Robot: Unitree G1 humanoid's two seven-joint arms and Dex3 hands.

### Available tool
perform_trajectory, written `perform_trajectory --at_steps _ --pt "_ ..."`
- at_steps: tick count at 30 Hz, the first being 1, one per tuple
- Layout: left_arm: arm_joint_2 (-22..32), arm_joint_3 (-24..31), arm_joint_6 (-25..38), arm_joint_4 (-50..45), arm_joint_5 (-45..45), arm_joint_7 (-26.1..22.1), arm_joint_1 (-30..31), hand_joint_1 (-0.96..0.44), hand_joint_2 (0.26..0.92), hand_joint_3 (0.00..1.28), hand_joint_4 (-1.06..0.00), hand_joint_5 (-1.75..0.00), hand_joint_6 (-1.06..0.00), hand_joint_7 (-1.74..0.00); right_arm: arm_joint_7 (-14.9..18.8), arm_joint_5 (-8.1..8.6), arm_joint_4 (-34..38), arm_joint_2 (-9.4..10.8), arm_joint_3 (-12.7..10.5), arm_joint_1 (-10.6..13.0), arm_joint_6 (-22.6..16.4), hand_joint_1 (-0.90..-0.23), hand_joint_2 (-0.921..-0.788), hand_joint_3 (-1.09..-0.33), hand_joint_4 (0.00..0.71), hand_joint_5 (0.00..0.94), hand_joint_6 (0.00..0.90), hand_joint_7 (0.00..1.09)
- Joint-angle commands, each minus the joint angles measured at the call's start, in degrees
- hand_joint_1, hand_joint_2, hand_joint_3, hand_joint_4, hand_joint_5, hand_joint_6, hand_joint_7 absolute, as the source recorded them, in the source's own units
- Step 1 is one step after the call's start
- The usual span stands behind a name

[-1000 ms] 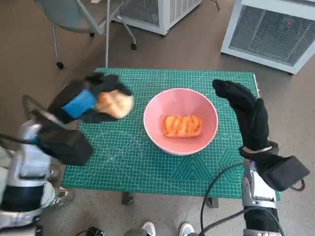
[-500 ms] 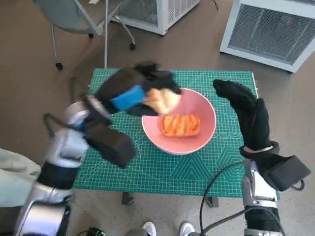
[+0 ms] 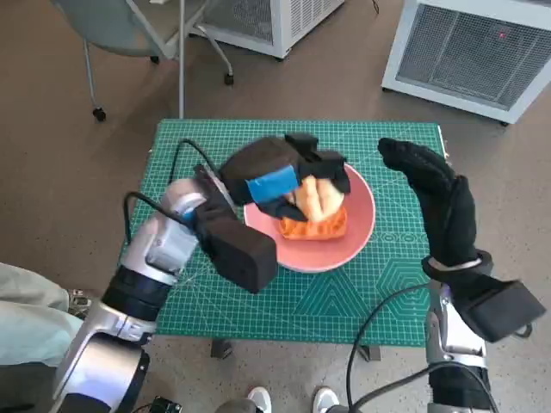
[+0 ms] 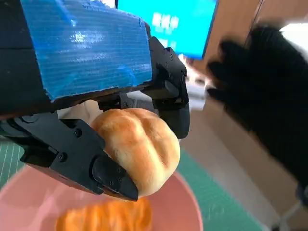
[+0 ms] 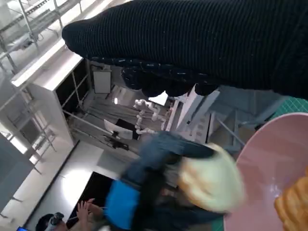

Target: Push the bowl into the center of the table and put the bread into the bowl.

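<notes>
Pale bun (image 3: pixel 320 197) now over bowl (image 3: pixel 362 225)

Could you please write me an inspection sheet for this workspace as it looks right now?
Surface: green mat covers the table.
Job's things: pink bowl near the centre, orange pastry inside; bun held over the bowl.
Clutter: nothing seen.
Hands: left hand holds the bun; right hand open beside the bowl.
Cables: black cable at the right forearm.
Surroundings: chair, white units, brown floor.
</notes>
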Motion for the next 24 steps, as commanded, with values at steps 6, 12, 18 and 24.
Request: perform_trajectory --at_steps 6,12,18,24 --pt "1.09 -1.06 4.03 -1.67 2.79 -2.44 0.23 -0.13 0.860 0.06 -0.31 -0.06 -0.42 -0.10 -1.48 -0.72 -0.74 -0.08 -0.17 2.14 0.28 -0.680 -0.921 -0.809 0.187 0.003 -0.001 0.43" --pt "1.60 -0.31 2.63 -1.72 2.32 -1.52 0.99 -0.24 0.866 0.03 -0.25 -0.01 -0.39 -0.02 -1.68 -0.47 -0.30 0.04 -0.06 1.87 0.15 -0.678 -0.921 -0.809 0.187 0.003 -0.001 0.43" --pt "1.77 1.46 1.33 -1.29 -1.45 -2.84 1.64 -0.29 0.871 0.02 -0.20 0.00 -0.34 0.00 -1.74 -0.33 -0.18 0.18 0.08 1.53 0.31 -0.677 -0.921 -0.809 0.187 0.003 -0.001 0.43" --pt "2.28 3.76 1.94 -2.54 -5.99 -5.29 2.69 -0.31 0.875 0.02 -0.17 0.00 -0.31 0.00 -1.67 -0.08 -0.34 0.25 0.16 1.34 0.59 -0.678 -0.921 -0.808 0.187 0.003 -0.001 0.43"
